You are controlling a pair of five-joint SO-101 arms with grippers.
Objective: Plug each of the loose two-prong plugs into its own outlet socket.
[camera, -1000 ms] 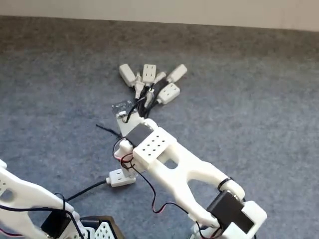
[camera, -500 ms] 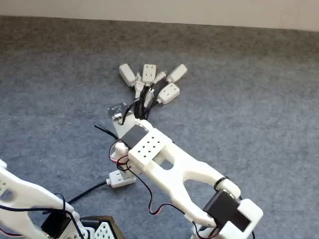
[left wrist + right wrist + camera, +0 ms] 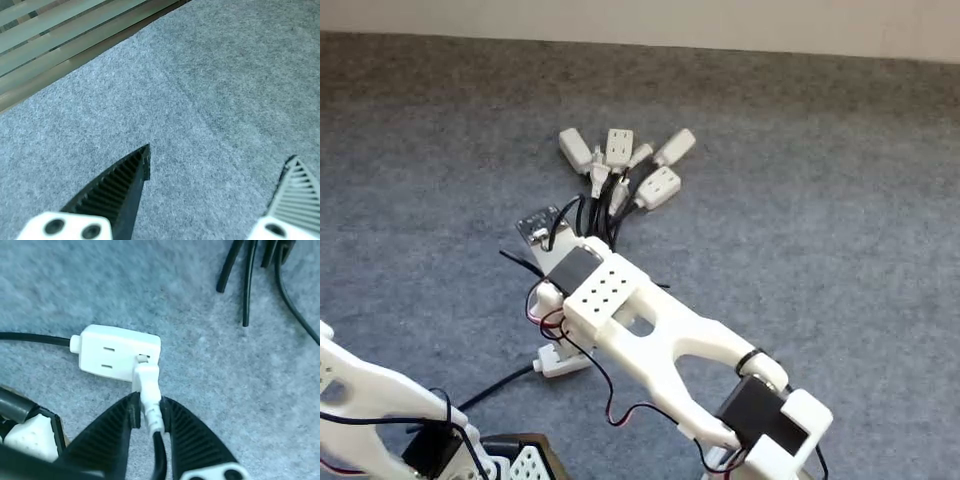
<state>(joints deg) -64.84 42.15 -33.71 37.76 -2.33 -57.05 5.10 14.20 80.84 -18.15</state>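
Observation:
In the right wrist view my right gripper [image 3: 149,401] is shut on a white two-prong plug [image 3: 146,382]. Its prongs meet the top face of a white outlet socket [image 3: 117,352] lying on the grey carpet; how deep they sit I cannot tell. From the high view that socket [image 3: 563,358] lies just below the right arm's wrist [image 3: 605,290], which covers the gripper. A bunch of white sockets and plugs [image 3: 620,160] with black cords lies farther back. My left gripper [image 3: 220,153] hangs open over bare carpet, with nothing between its fingers.
Black cords [image 3: 247,280] run across the carpet beside the socket. The socket's own black cord [image 3: 495,382] leads toward the left arm [image 3: 380,400] at the lower left corner. A pale wall strip [image 3: 640,20] bounds the far edge.
The right arm has moved slightly left, its wrist still over the lone socket. The socket and the far bunch have stayed put.

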